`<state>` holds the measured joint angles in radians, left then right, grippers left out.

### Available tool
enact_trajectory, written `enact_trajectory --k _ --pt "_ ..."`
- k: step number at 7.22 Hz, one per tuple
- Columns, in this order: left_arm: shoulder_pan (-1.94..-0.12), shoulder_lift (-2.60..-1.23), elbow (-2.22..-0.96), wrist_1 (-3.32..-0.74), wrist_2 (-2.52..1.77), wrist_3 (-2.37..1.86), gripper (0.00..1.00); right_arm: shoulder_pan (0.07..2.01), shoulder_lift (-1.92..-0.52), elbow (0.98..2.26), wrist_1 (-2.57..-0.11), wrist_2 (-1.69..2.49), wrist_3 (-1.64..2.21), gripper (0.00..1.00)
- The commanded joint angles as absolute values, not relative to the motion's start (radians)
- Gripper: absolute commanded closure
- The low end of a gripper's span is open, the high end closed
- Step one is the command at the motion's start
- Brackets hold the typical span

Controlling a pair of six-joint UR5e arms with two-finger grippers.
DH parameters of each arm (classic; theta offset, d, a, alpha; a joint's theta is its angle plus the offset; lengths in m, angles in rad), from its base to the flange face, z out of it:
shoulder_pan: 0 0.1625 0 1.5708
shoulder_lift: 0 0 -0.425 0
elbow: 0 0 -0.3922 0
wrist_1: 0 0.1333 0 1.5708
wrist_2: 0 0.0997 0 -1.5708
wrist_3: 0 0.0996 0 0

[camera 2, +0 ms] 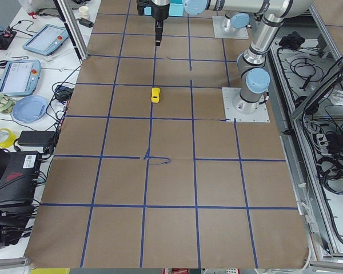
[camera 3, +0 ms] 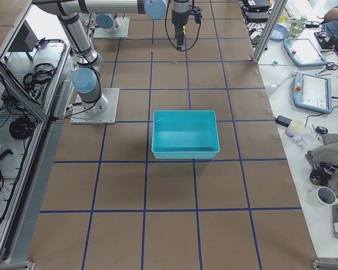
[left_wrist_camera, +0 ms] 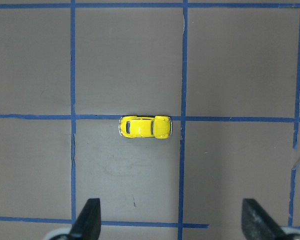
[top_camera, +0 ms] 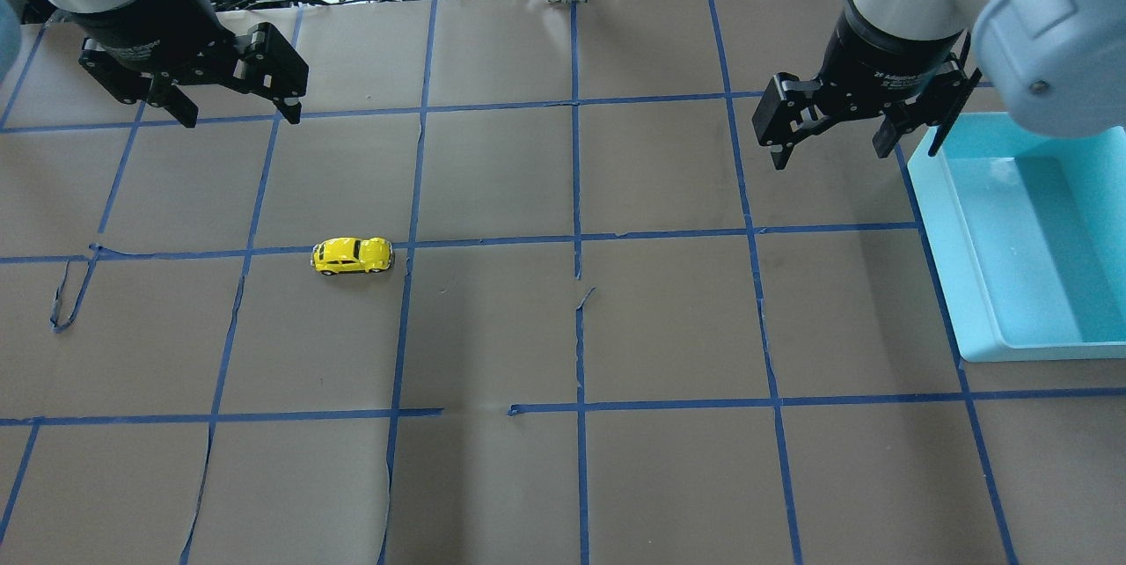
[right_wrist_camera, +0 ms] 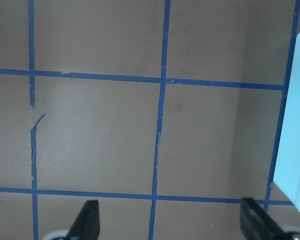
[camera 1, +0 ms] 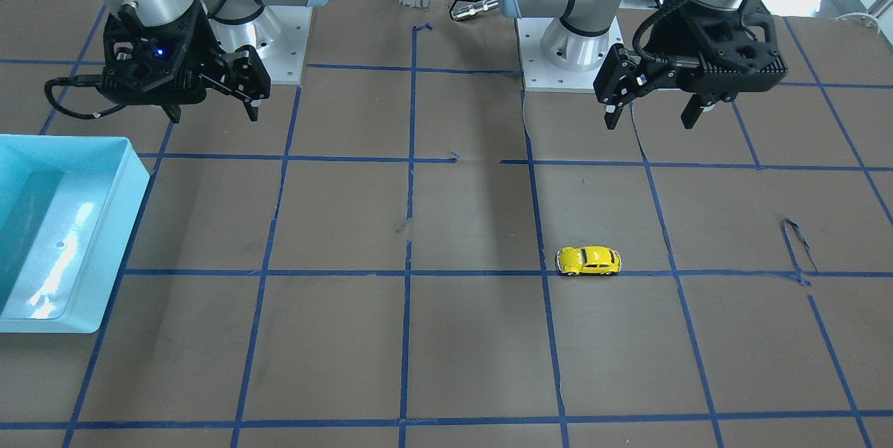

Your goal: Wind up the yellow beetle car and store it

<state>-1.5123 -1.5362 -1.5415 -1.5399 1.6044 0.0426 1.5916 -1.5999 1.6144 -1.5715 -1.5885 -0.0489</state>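
left wrist-mounted: yellow beetle car (left_wrist_camera: 145,127) mid-frame, glossy, likely light, slippery; i'd pinch its sides. my left gripper (left_wrist_camera: 171,221) wide open, empty.

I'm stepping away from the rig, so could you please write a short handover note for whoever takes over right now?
left gripper: open, empty, raised above the table.
right gripper: open, empty, raised near the bin's edge.
small glossy yellow beetle toy car: on its wheels on the brown paper-covered table, against a blue tape line, on the left arm's side, untouched.
turquoise plastic bin: on the right arm's side, with no car in it.
Done: nothing visible yet.
Left: grasp the car, wind it up, store it, presumably in the bin.
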Motion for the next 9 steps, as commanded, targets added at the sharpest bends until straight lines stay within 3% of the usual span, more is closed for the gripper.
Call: enact_trajectory --k 1,9 --pt "-1.513 -1.536 -1.542 -1.539 1.606 0.043 0.0 1.592 -1.6 1.612 -1.577 -1.582 -0.049 0.0" --pt "-1.514 -1.503 -1.569 -1.539 1.606 0.044 0.0 1.588 -1.597 1.609 -1.605 -1.578 -0.041 0.0"
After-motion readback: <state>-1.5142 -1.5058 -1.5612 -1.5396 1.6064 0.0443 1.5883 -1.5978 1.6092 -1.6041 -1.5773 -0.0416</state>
